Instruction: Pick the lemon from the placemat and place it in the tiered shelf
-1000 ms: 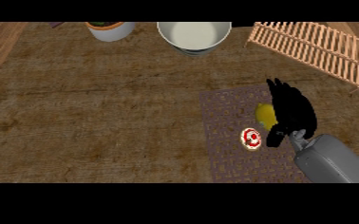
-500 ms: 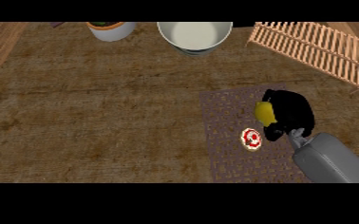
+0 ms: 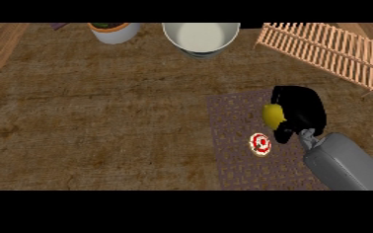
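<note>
I see a yellow lemon [image 3: 272, 116], a black right hand [image 3: 300, 107], a grey-brown lattice-patterned placemat [image 3: 237, 163], and a red-and-white disc [image 3: 261, 143].

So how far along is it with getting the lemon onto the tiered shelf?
Done: the right hand has curled round the lemon. In hand: the lemon, over the placemat, beside a small red-and-white item. Left: carrying it to the tiered shelf at upper right and releasing it.

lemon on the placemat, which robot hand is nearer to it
Right. The right robot hand is curled round the lemon over the placemat; the left robot hand is out of view.
</note>
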Controlling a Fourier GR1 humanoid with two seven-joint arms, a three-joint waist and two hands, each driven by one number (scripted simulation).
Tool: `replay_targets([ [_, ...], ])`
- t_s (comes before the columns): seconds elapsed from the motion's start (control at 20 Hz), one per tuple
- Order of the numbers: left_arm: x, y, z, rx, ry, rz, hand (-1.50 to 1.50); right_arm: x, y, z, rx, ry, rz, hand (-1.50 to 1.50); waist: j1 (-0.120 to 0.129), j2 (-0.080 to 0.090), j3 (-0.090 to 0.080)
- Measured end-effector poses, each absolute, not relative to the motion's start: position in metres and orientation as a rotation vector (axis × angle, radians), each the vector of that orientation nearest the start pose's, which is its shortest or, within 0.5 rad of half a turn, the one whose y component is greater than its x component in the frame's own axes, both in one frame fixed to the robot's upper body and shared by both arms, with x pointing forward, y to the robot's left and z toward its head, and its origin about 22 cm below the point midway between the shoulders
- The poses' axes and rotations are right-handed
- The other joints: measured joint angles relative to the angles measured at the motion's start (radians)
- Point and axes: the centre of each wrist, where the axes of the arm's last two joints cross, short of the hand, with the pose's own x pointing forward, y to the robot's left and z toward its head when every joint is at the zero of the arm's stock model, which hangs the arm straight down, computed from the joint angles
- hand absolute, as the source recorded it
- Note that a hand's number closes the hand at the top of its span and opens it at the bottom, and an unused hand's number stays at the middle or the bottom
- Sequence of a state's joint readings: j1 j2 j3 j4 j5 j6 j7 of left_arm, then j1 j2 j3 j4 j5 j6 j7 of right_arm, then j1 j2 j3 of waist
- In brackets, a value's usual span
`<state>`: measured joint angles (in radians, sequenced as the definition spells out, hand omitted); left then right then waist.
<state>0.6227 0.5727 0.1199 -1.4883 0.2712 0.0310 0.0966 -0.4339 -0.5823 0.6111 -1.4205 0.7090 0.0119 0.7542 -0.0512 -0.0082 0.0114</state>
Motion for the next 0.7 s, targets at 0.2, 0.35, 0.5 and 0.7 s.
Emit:
replay_targets([
  [0.2, 0.047, 0.427, -0.024, 0.493, -0.831, 0.033, 0.00, 0.311, -0.212, 0.069, -1.125, -1.022, 1.070, 1.50, 0.005, 0.003, 0.001],
  [0.35, 0.049, 0.427, -0.024, 0.493, -0.833, 0.015, 0.00, 0.321, -0.209, 0.084, -1.109, -1.068, 1.013, 1.50, 0.011, 0.005, 0.000],
  [0.5, 0.048, 0.427, -0.024, 0.492, -0.829, 0.020, 0.00, 0.329, -0.205, 0.100, -1.101, -1.121, 0.955, 1.50, 0.009, 0.003, 0.000],
  [0.7, 0.044, 0.428, -0.024, 0.492, -0.818, 0.034, 0.00, 0.335, -0.201, 0.126, -1.080, -1.190, 0.862, 1.50, -0.004, -0.005, 0.000],
])
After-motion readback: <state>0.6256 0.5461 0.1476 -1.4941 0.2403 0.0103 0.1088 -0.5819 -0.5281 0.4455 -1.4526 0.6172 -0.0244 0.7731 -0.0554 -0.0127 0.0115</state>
